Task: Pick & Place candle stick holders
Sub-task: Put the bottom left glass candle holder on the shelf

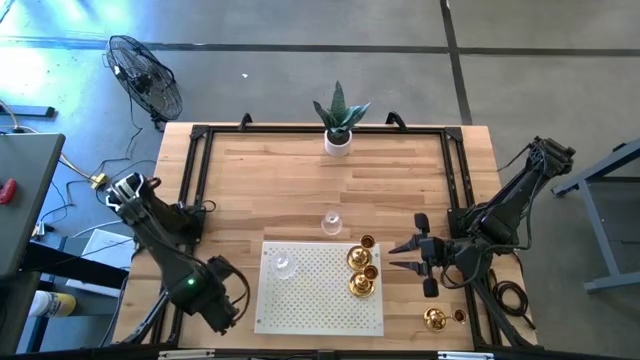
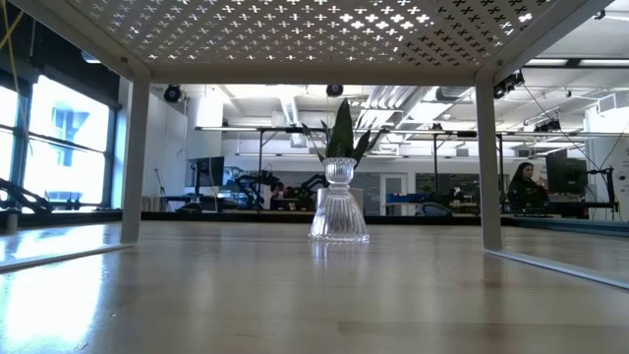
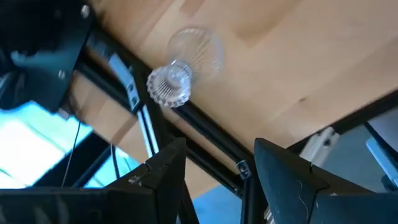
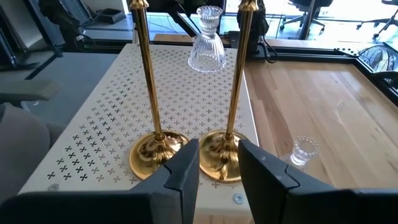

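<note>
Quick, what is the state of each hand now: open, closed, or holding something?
Left hand: open, holding nothing, near the table's front left edge.
Right hand: open, holding nothing, beside the brass candle stick holders.

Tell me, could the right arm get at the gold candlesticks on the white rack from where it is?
Probably yes. The right gripper hangs open just beside the white rack, facing the gold candlesticks at its near edge, with nothing between.

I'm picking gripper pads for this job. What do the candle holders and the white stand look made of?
Gold holders: polished metal, likely brass, going by the mirror-like yellow shine on the bases.
Clear holder: ribbed glass by its look, though clear plastic is possible; the room shows through it.
White stand: thin perforated sheet with a matte white coat, probably painted metal, judging by the punched cross holes.
</note>
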{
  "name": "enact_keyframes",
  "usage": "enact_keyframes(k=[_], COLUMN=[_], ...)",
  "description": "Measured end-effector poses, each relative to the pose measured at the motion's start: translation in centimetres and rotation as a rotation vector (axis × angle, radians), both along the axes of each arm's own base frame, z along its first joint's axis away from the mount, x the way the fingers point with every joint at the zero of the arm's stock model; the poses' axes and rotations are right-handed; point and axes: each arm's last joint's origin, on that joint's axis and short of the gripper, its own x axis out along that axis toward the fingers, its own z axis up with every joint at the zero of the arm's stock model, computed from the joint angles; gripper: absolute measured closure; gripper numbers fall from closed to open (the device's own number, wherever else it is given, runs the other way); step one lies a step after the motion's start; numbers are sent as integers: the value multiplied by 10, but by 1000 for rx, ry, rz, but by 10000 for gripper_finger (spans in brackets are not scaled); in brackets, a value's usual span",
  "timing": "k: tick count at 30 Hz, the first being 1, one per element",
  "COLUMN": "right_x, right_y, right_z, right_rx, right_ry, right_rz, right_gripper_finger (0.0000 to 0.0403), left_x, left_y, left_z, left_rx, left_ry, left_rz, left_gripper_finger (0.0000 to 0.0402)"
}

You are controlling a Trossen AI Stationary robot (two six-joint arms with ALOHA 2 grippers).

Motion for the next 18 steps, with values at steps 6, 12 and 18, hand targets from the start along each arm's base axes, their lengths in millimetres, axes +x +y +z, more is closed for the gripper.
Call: enact_keyframes(k=[6,12,18], right_x=[0,0,0], right_y=[0,0,0], right_z=[0,0,0], right_rx=[-9,-4,-4], right_ry=[0,4,4], right_rz=[4,13,13], right_gripper_finger=[299,299,299], left_x=[-1,-4,-8], left_y=[2,5,8], left_z=[-9,-21,-33], left_rx=[54,86,102], left_ry=[-2,63,124], left_rz=[26,84,88], left_gripper_finger=[218,218,218])
